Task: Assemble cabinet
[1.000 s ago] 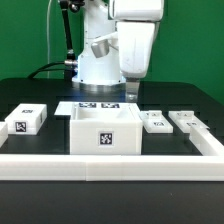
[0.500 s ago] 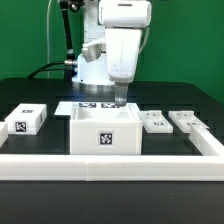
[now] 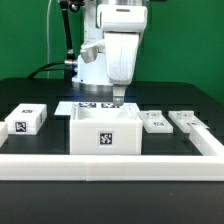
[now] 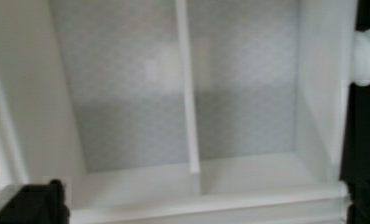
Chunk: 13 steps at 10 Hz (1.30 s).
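The cabinet point(image 3: 104, 133) is a white open-topped box with a black-and-white tag on its front, standing mid-table. My gripper point(image 3: 119, 98) hangs straight down over the cabinet's back wall, its fingertips just above the rim. The wrist view looks down into the cabinet point(image 4: 129, 100), showing its pale floor and a thin upright divider point(image 4: 187, 90). My gripper point(image 4: 200, 200) is open and holds nothing. One dark fingertip point(image 4: 31, 200) shows at one edge of the wrist view and the other at the opposite edge.
A small white tagged block point(image 3: 27, 119) lies at the exterior view's left. Two small white tagged pieces point(image 3: 156, 122) point(image 3: 186, 120) lie at its right. The marker board point(image 3: 95, 105) lies behind the cabinet. A white rail point(image 3: 110, 162) frames the front and right.
Over the last second the gripper moved toward the exterior view's left and down, to above the cabinet's back wall. In the last half second it was still moving.
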Each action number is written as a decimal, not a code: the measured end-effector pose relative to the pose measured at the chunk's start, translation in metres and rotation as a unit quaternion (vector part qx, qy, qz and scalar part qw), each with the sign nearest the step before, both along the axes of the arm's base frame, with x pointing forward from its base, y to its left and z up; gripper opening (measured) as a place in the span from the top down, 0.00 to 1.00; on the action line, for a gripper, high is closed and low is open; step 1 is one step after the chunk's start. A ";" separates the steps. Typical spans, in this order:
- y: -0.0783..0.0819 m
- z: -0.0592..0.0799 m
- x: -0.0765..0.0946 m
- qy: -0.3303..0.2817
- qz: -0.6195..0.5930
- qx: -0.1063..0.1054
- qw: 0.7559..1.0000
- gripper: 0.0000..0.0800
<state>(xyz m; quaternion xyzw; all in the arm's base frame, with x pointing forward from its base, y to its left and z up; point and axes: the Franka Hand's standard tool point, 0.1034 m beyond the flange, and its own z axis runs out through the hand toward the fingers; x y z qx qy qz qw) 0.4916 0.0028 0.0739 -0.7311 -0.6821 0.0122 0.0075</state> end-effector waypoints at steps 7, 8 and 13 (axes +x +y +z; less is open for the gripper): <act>0.003 -0.012 -0.027 0.004 -0.002 0.002 1.000 0.00; 0.004 -0.020 -0.043 0.009 -0.001 0.004 1.000 0.00; -0.003 -0.041 -0.055 0.024 -0.007 0.007 1.000 0.00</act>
